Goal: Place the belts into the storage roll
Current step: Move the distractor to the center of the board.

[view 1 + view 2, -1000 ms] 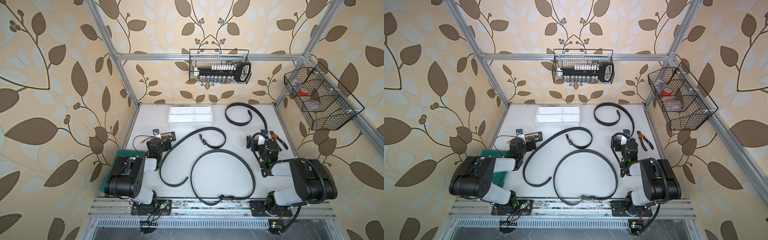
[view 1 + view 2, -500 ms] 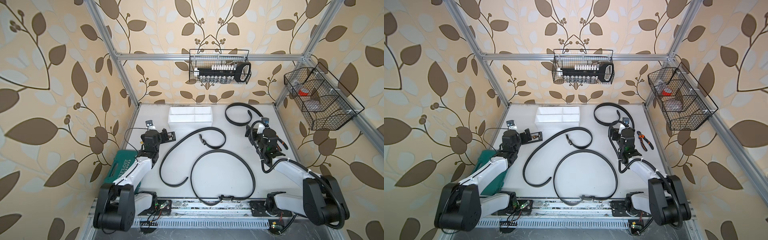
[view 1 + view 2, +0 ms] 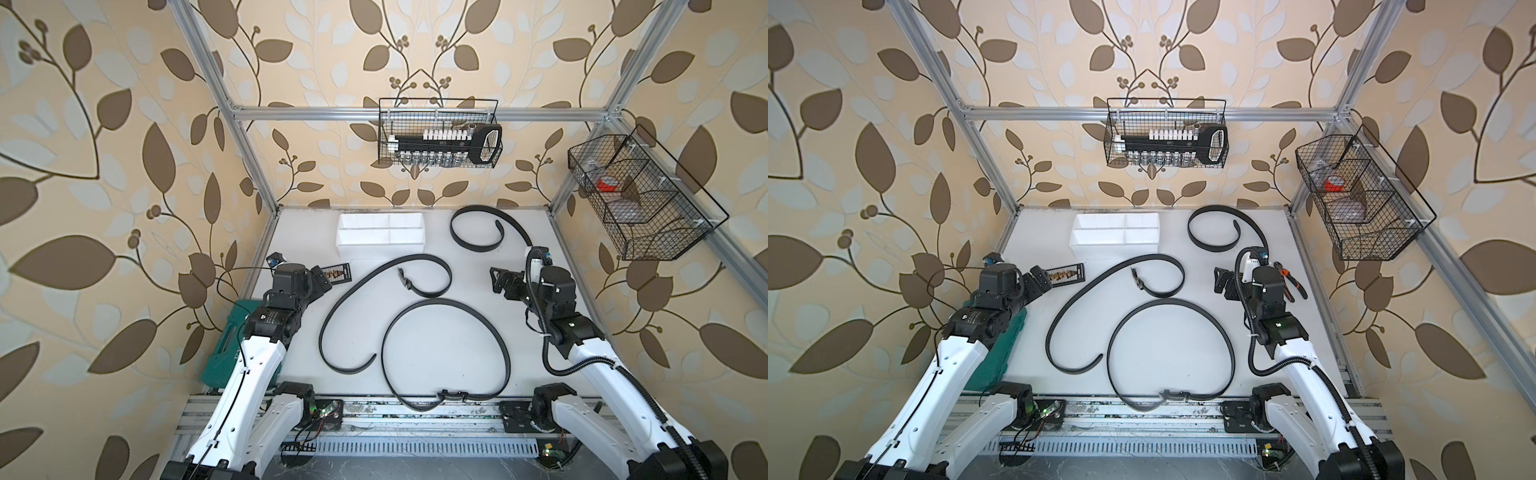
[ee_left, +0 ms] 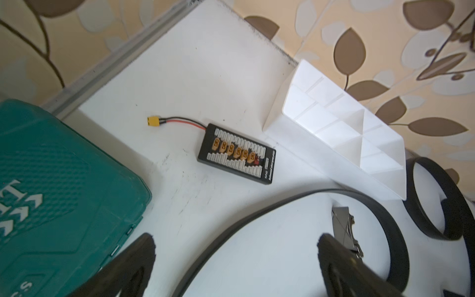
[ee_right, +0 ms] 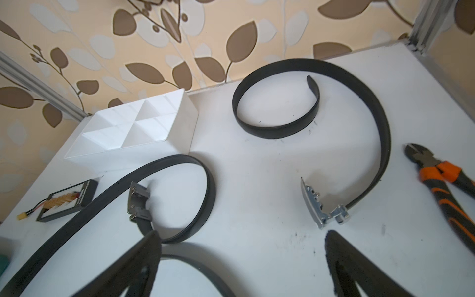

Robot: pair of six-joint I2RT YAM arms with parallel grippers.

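Note:
Three black belts lie loose on the white table. The far belt curls at the back right, its silver buckle just beyond my right gripper. The middle belt snakes across the centre. The near belt makes a big loop by the front edge. The storage roll, a white tray of four compartments, stands empty at the back. My left gripper hovers open left of the middle belt. My right gripper is open, holding nothing.
A green tool case lies under my left arm. A black connector board sits between case and tray. Orange-handled pliers lie at the right edge. Wire baskets hang on the walls.
Both arms have unfolded from their low tucked pose and lifted the grippers above the table. The right gripper has turned toward the centre. The belts and tray have not moved.

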